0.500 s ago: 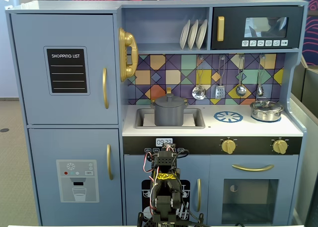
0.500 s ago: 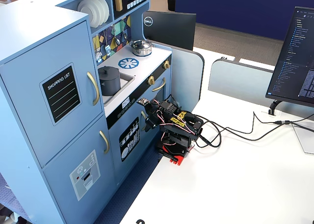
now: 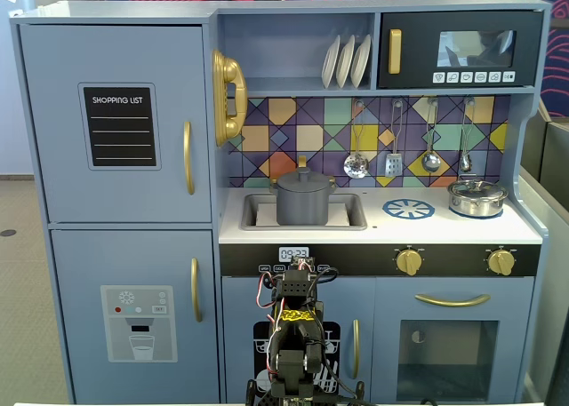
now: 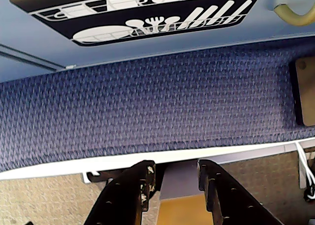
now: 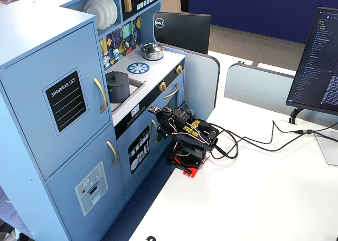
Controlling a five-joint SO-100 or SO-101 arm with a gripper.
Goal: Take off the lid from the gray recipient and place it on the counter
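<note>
Folded low before the toy kitchen, the end effector (image 4: 174, 183), slightly parted and empty, must rise well up to the lid (image 3: 304, 177) and pinch its knob squarely, pot (image 3: 303, 205) steady.

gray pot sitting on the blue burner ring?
No. In a fixed view the matte dark gray cylindrical pot sits in the inset sink; the blue printed burner ring is bare.

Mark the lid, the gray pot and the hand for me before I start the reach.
lid (image 3: 303, 179): a fixed view, on the disc's top beside the knob.
gray pot (image 3: 303, 207): a fixed view, on its front wall, sitting in the sink.
hand (image 4: 173, 183): wrist view, midway between the two dark fingertips, which stand apart.
</note>
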